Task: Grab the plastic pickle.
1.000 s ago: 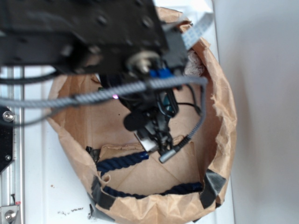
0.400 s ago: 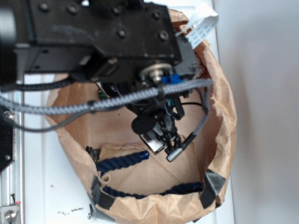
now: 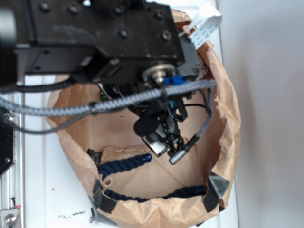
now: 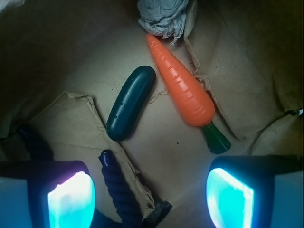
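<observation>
In the wrist view the plastic pickle [image 4: 131, 102], glossy dark green with rounded ends, lies at a slant on the brown paper bag floor. It lies ahead of my gripper [image 4: 151, 197] and a little to the left of its middle, apart from it. The jaws stand wide open and empty, with glowing cyan pads [image 4: 71, 199] on either side. In the exterior view the gripper [image 3: 164, 142] hangs inside the paper bag [image 3: 228, 118], and the arm hides the pickle.
An orange carrot [image 4: 180, 83] with a green stem lies right of the pickle. A dark navy twisted rope [image 4: 118, 187] lies between the jaws, also showing in the exterior view [image 3: 124, 164]. Crumpled grey paper [image 4: 161, 14] sits at the far end. Bag walls surround everything.
Over the last second the arm has moved a little to the right and forward over the bag. It has held still for the last half second.
</observation>
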You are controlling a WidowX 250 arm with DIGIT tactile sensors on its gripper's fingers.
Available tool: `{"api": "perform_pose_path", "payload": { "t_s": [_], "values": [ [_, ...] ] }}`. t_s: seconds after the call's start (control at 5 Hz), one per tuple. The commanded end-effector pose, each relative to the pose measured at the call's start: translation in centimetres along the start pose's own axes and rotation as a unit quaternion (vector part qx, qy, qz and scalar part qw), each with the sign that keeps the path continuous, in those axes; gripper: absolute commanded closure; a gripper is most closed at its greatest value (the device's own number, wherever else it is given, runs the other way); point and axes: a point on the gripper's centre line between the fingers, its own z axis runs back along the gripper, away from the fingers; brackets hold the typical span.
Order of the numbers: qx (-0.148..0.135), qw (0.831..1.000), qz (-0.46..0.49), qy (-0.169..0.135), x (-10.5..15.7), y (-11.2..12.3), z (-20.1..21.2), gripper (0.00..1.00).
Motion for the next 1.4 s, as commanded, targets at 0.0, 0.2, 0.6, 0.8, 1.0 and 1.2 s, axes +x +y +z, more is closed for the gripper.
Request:
{"api": "perform_pose_path", "payload": {
  "t_s": [0.0, 0.2, 0.6, 0.8, 1.0, 1.2],
  "values": [
    [-0.064, 0.993, 0.099, -0.027, 0.8, 0.1, -1.3, 0.0],
    [-0.06, 0.99, 0.119, -0.054, 0.2, -0.6, -2.6, 0.0],
    [-0.029, 0.985, 0.15, -0.084, 1.9, -2.0, -4.6, 0.0],
    [-0.02, 0.983, 0.162, -0.086, 2.8, -2.2, -5.4, 0.0],
    [-0.024, 0.983, 0.158, -0.086, 2.2, -3.2, -5.4, 0.0],
    [-0.018, 0.981, 0.165, -0.098, 2.7, -3.9, -6.1, 0.0]
  ]
}}
